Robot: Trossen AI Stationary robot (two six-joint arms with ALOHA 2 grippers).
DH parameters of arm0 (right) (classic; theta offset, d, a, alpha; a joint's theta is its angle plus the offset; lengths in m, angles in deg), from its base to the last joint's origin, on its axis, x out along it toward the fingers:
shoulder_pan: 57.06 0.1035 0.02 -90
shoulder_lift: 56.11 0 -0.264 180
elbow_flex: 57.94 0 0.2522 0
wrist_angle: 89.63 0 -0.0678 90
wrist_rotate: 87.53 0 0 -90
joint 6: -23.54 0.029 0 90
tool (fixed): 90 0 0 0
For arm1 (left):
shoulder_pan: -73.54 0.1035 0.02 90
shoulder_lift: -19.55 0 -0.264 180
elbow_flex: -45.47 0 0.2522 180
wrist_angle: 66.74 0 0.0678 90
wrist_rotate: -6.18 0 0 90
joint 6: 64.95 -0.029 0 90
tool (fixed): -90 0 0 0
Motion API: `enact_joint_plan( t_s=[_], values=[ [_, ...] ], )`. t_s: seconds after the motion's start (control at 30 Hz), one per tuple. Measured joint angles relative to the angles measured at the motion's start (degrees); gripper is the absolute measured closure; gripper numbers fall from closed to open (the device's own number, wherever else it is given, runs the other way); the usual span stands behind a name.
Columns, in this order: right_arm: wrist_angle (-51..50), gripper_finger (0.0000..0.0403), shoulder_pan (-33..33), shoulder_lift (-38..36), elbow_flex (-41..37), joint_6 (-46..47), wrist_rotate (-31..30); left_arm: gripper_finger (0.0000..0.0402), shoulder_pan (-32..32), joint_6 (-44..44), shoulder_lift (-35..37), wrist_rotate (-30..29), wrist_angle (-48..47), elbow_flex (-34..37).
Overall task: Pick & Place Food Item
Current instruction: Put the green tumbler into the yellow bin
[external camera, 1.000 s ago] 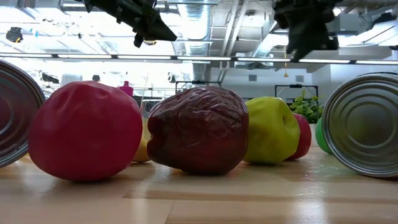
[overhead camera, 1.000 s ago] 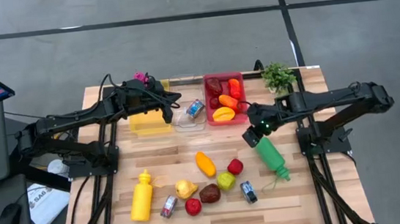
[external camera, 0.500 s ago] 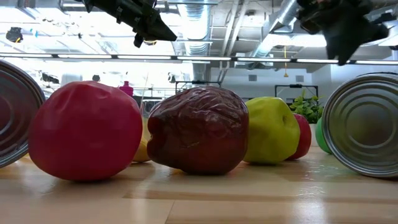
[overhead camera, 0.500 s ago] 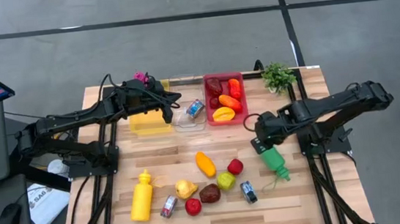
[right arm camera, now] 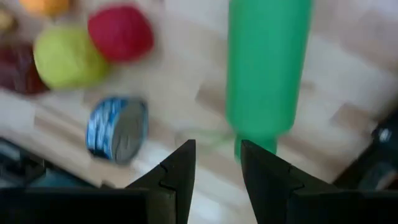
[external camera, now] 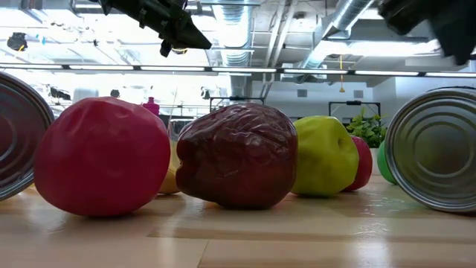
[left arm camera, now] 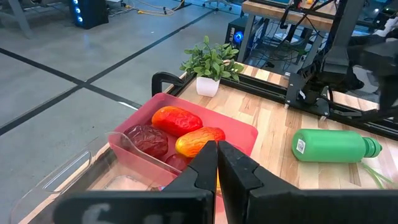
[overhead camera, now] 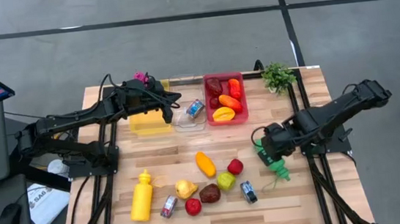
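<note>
Right gripper [overhead camera: 268,152] moved over green bottle [overhead camera: 273,161], smooth, lying flat, fingers apart, left fingers together

Green bottle [overhead camera: 272,161] lying on side, table's right part, apparently free, near blue-labelled can [overhead camera: 248,191].

The left arm reaches from the bench's left edge toward the far middle, its links folded at the elbow and stretched rightward. The left end effector [overhead camera: 169,115] points nearly level there, its two dark fingers [left arm camera: 239,171] pressed together with no gap and nothing between them. The right arm comes in from the right edge, angled leftward and a little nearer, wrist low over the right half of the bench. The right end effector [overhead camera: 264,150] faces downward, its fingers [right arm camera: 177,171] standing partly apart, with nothing gripped between them.
</note>
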Motion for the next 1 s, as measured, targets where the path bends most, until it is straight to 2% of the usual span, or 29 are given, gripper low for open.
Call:
enact_joint_plan(
  t_s=[0.1,0.37,0.6,0.7,0.83,1.0],
  values=[
    [0.0,0.028,3.0,0.0,0.0,2.1,1.8,0.0401,0.0,0.0,0.0,0.0,0.0,0.0],
    [0.0,0.028,10.8,0.5,0.0,5.5,1.9,0.0401,0.0,0.0,0.0,0.0,0.0,0.0],
    [-1.0,0.028,15.5,1.1,0.0,14.3,1.9,0.0401,0.0,0.0,0.0,0.0,0.0,0.0],
    [-1.0,0.0276,16.8,2.3,0.0,14.8,1.8,0.0401,0.0,0.0,0.0,0.0,0.0,0.0],
    [-1.2,0.0248,17.4,4.3,0.0,14.8,1.7,0.0401,0.0,0.0,0.0,0.0,0.0,0.0],
    [-1.2,0.0178,17.4,8.4,0.0,14.2,1.7,0.0401,0.0,0.0,0.0,0.0,0.0,0.0]
  ],
)
